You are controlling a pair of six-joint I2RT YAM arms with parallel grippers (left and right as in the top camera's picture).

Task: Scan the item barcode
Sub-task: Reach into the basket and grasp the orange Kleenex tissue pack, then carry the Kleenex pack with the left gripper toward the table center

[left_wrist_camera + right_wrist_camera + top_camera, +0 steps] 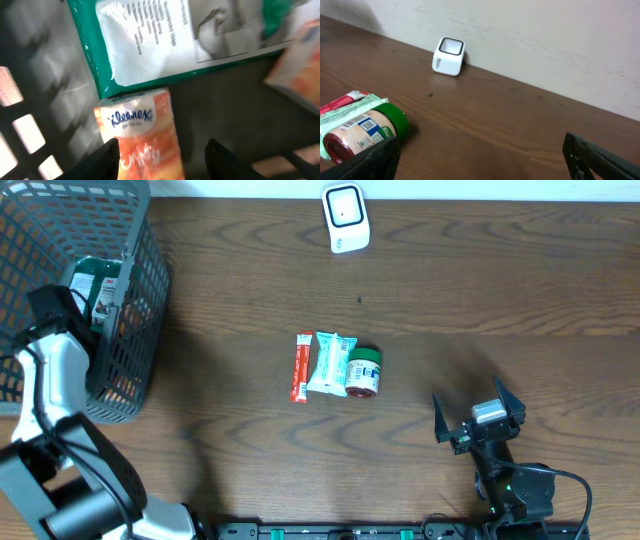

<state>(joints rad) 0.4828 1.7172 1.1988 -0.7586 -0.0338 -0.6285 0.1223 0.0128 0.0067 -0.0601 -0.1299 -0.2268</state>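
My left gripper (pixel 162 146) is down inside the grey basket (pixel 140 330), open around an orange Kleenex tissue pack (pixel 137 130). Its left finger rests against the pack's edge and the right finger stands apart from it. A green-edged wipes pack (pixel 165 40) lies just beyond, also seen from overhead as the wipes pack (pixel 98 286). The white barcode scanner (pixel 345 218) stands at the table's far edge, and in the right wrist view the scanner (pixel 449 56) is by the wall. My right gripper (pixel 478 418) hangs wide open and empty near the front right.
Mid-table lie a red stick packet (pixel 301 367), a teal packet (pixel 330 363) and a jar with a green lid (pixel 363 372) side by side. The jar (pixel 365 130) is close to my right gripper's left finger. Another orange item (pixel 300 75) lies in the basket.
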